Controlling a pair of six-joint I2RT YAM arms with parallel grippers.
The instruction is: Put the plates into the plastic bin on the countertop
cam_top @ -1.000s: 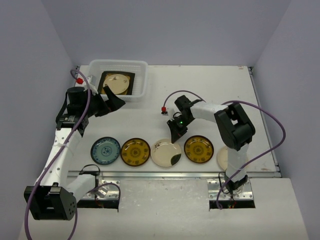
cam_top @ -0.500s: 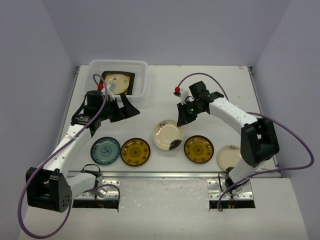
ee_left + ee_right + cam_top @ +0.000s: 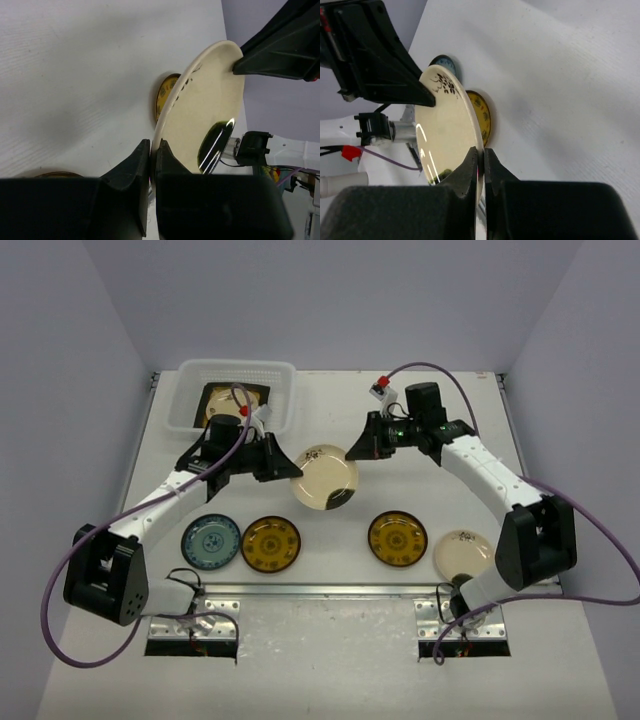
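Observation:
A cream plate (image 3: 322, 480) with a dark patch hangs above the middle of the countertop (image 3: 420, 420), held from both sides. My left gripper (image 3: 293, 468) is shut on its left rim, and my right gripper (image 3: 352, 451) is shut on its right rim. In the left wrist view the jaws (image 3: 154, 150) pinch the plate's edge (image 3: 205, 115); the right wrist view shows the same grip (image 3: 481, 155) on the plate (image 3: 447, 130). The plastic bin (image 3: 283, 375) stands at the back left, holding a dark square plate (image 3: 259, 392) with a round cream one (image 3: 222, 405) on it.
Along the front lie a blue patterned plate (image 3: 211, 541), two yellow-brown plates (image 3: 271, 544) (image 3: 398, 538) and a cream plate (image 3: 463, 553). A metal rail (image 3: 330, 589) runs along the near edge. Walls close in the back and sides.
The right gripper lifted the cream plate from the front row and carried it back toward the middle. The left arm swung over from the bin and shut on the plate's other rim.

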